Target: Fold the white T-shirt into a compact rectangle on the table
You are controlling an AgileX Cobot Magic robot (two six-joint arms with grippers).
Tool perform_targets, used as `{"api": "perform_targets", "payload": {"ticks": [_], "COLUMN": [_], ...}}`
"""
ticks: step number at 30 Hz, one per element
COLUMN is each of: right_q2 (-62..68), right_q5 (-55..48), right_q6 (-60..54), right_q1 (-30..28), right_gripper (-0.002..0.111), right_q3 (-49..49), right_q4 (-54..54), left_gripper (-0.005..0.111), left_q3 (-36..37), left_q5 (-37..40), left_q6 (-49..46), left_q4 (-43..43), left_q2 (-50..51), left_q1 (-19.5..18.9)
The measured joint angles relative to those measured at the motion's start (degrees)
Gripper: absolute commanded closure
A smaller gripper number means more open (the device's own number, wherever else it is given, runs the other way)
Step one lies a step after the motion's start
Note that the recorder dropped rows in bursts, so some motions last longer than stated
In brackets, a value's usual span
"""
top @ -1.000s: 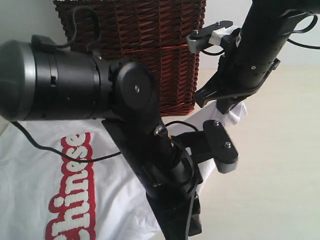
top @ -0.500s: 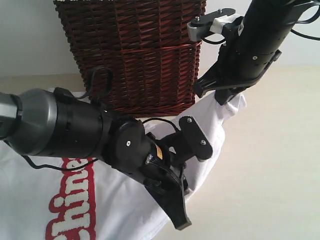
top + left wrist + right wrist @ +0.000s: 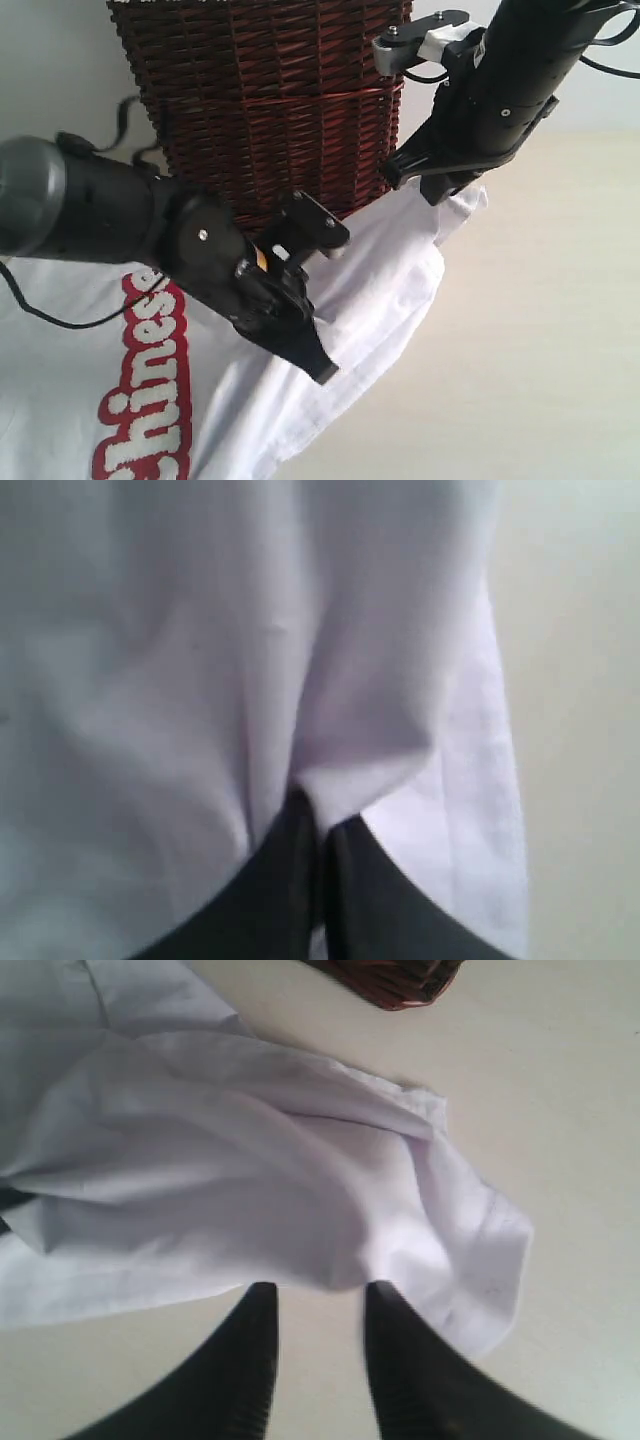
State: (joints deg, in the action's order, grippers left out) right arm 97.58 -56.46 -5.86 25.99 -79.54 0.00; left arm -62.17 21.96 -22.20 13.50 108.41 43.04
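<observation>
The white T-shirt [image 3: 372,288] lies crumpled on the table [image 3: 545,345], its red-outlined "Chinese" lettering [image 3: 140,400] at the lower left. My left gripper [image 3: 316,362] is over the shirt's middle, shut on a pinched fold of white cloth [image 3: 345,775], and its jaws [image 3: 320,820] meet with cloth between them. My right gripper [image 3: 448,192] hovers at the shirt's far right corner. Its fingers [image 3: 318,1295] stand open just short of a bunched sleeve [image 3: 300,1190], with bare table between them.
A dark red-brown wicker basket [image 3: 280,100] stands right behind the shirt, and its base [image 3: 390,980] is close to the right gripper. Pale table [image 3: 570,1080] stretches to the right of the shirt. The left arm's black cable [image 3: 60,315] trails over the cloth.
My left arm has swung left and back, and its gripper has just shut on a fold of the shirt. The right arm rose slightly, then stayed almost still.
</observation>
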Motion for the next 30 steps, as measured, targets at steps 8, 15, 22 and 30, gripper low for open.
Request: {"api": "perform_targets", "payload": {"ticks": [8,15,22,30], "right_q2": [0.0,-0.28,1.59,6.9], "right_q5": [-1.18,-9.21,17.45,27.81], "right_q6": [5.86,-1.43,-2.05,25.29], "right_q1": [0.0,0.0,0.12,0.12], "right_gripper": [0.052,0.055,0.056,0.059], "right_q3": [0.0,10.29,21.09,16.57], "right_q4": [-9.44,6.24,3.43,-24.28], "left_gripper": [0.107,0.107,0.107,0.107], "left_q3": [0.5,2.27,2.35,9.45], "left_q5": [3.98,3.98,8.63,23.24], "left_q6": [2.01,0.89,-9.36,-25.5], "left_q4": [0.54,2.63,11.37,23.18], "left_q2": [-5.25,-5.25,-5.25,-5.33], "left_q1": [-8.94,-10.46,-10.46,-9.46]}}
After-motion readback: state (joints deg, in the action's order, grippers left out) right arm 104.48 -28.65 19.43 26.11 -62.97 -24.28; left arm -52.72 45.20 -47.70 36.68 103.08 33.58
